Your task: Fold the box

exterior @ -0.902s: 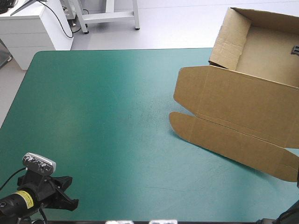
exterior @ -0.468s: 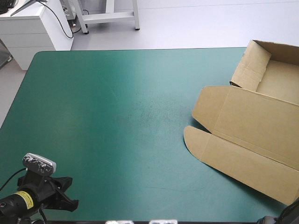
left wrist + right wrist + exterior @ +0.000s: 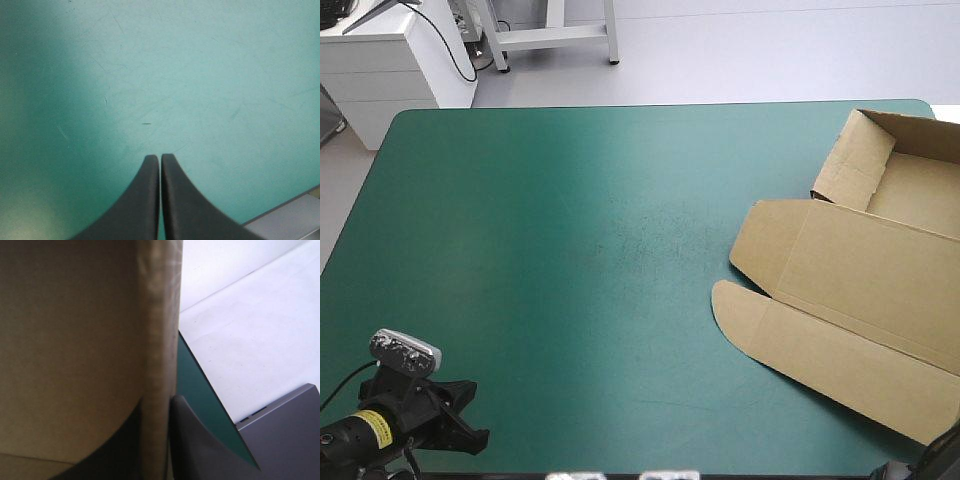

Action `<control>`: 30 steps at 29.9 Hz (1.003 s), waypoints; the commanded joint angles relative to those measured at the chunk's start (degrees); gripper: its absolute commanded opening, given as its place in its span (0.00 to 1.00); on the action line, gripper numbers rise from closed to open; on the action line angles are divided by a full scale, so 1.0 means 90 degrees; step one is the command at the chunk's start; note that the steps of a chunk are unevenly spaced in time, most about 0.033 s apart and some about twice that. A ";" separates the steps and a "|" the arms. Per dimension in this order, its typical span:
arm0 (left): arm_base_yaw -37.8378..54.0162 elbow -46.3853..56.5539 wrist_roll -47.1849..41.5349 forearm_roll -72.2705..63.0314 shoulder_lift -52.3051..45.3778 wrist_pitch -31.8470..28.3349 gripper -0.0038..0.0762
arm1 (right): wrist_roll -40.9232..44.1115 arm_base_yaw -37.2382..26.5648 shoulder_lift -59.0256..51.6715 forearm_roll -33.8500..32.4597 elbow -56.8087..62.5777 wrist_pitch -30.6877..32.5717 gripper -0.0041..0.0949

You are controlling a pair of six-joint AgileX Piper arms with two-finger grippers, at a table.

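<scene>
High view: open-tray box (image 3: pixel 916 195), flat lid (image 3: pixel 860 270), being let go by right gripper (image 3: pixel 159 401); left gripper (image 3: pixel 160 156) clenched.

The box (image 3: pixel 860 290) is brown board, matt, with pressed score lines. The teal-green cover (image 3: pixel 570 220) is matt and finely scratched. The left gripper (image 3: pixel 160 158) has smooth, dull-finished black fingers (image 3: pixel 140 200).

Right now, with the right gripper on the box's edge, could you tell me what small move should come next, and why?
Probably open the right gripper a little more to let go of the box. The right gripper is opening at its board at the cover's right edge, while the left gripper sits shut over bare cover near the left corner, far from it.
</scene>
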 commanded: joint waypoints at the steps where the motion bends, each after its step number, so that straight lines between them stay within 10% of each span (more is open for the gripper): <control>1: -0.0032 -0.0155 -0.0029 -0.0042 0.0059 -0.0250 0.04 | -0.0260 -0.0040 -0.0372 0.0113 -0.0165 -0.0014 0.40; 5: -0.0032 -0.0155 -0.0029 -0.0042 0.0059 -0.0167 0.04 | -0.0274 -0.0040 -0.0484 -0.0058 -0.0165 -0.0014 0.69; 8: -0.0032 -0.0155 -0.0029 -0.0042 0.0059 -0.0092 0.04 | -0.0274 -0.0040 -0.0680 -0.0225 -0.0165 -0.0014 0.72; 12: -0.0032 -0.0155 -0.0029 -0.0016 0.0059 -0.0106 0.04 | -0.0204 -0.0040 -0.1111 0.0157 -0.0176 -0.0014 0.53; 17: -0.0032 -0.0155 -0.0029 -0.0006 0.0059 -0.0157 0.04 | -0.1019 0.0130 -0.1873 0.2193 -0.0176 -0.0014 0.03; 21: -0.0032 -0.0155 -0.0029 0.0012 0.0059 -0.0366 0.04 | -0.1227 0.0947 -0.2490 0.2675 -0.0066 -0.0014 0.04; 30: -0.0032 -0.0155 0.0090 0.0082 -0.0170 -0.1229 0.04 | -0.1226 0.4256 -0.4685 0.1326 0.2301 -0.1049 0.04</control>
